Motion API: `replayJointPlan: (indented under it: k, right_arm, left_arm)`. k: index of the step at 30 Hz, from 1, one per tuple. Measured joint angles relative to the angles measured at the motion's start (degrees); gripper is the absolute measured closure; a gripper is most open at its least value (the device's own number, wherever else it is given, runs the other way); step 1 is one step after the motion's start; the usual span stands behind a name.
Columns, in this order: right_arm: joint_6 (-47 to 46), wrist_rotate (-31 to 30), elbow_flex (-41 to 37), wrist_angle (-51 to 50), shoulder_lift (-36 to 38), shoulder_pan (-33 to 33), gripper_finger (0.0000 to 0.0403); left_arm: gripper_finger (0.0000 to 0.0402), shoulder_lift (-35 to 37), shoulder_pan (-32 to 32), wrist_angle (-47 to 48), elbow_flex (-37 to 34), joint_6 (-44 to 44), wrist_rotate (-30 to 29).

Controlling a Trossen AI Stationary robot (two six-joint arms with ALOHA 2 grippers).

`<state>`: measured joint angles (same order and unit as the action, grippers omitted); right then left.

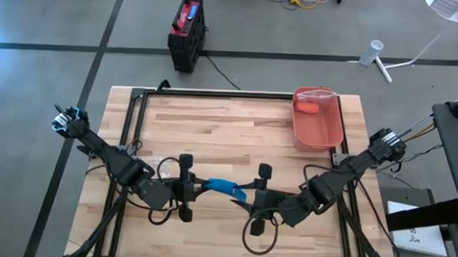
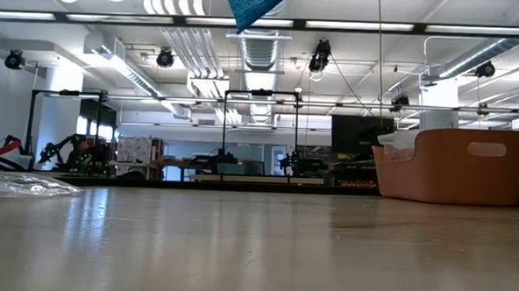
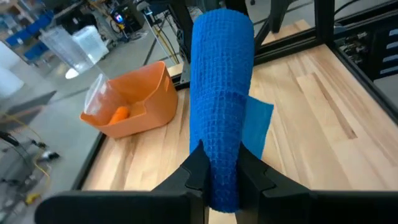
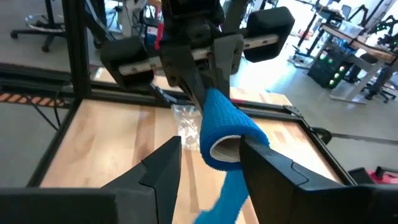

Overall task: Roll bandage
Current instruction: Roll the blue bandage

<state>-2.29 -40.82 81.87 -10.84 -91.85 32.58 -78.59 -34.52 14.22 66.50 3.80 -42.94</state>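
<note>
Centrally, the blue bandage roll [image 1: 225, 186] hangs above the near table [image 1: 237, 125], clamped in the left gripper [image 3: 219, 169]. Right gripper [image 4: 208, 158] fingers straddle its free end, apparently without contact. Orange bin [image 1: 319, 121] sits far right.

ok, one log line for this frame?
left pincer: shut on bandage roll | right pincer: open around roll end | loose tail hanging | above table
</note>
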Motion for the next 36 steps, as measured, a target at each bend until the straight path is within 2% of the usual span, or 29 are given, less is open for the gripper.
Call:
replayJointPlan:
  k: [5,19,23,31,36]
  right_arm:
    - [-0.67,0.15,-0.02,-1.27,0.23,0.47,0.0256]
    - [1.17,0.35,0.02,-0.92,0.28,1.20,0.0278]
    - [3.69,0.39,0.02,-0.96,0.28,1.53,0.0276]
    - [2.33,0.80,0.13,-0.74,0.28,-0.14,0.0264]
    - [2.35,4.58,0.13,-0.44,0.30,-0.99,0.0279]
  left_arm:
    - [0.0376,0.09,0.00,1.08,0.00,-3.88,0.38]
    - [0.0376,0.20,0.13,1.05,0.07,-6.14,0.13]
    - [0.0371,0.20,0.13,1.01,0.11,-6.09,0.95]
    - [0.0377,0.20,0.17,-0.70,0.11,-4.49,3.44]
    - [0.0370,0.12,0.33,-0.88,0.11,-4.24,4.49]
